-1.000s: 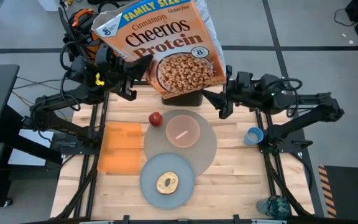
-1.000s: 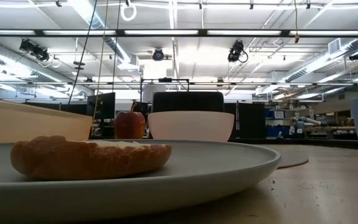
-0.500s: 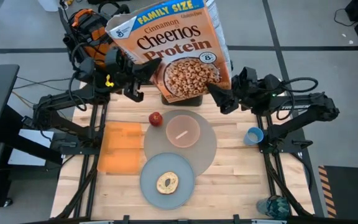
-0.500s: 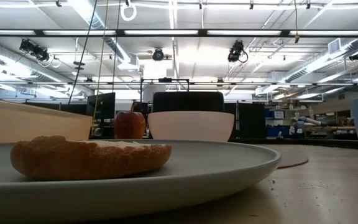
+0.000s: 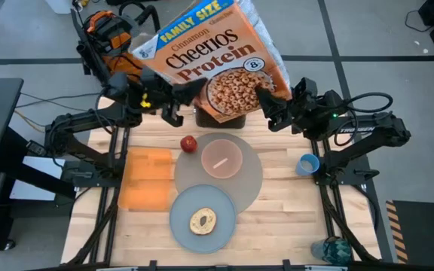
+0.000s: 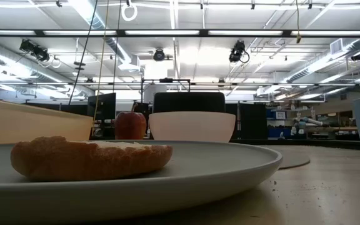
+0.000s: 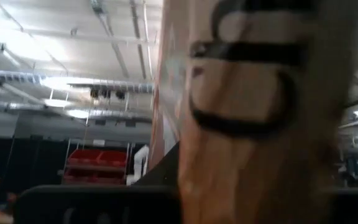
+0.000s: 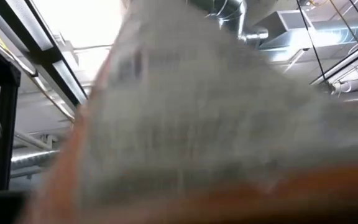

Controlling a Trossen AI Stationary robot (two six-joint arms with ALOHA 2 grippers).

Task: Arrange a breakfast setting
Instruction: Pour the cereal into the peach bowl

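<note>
Both dark six-joint arms reach inward over the table's far edge, raised well above the wood. The left gripper (image 5: 178,102) comes in from the left with its wrist turned toward the centre, fingers clamped on the lower left edge of what it carries. The right gripper (image 5: 265,105) mirrors it from the right, its fingers spread wide against the opposite side.

Glossy cardboard cereal box (image 5: 217,64), pale wooden table (image 5: 285,211), matt plate (image 5: 183,226)
</note>
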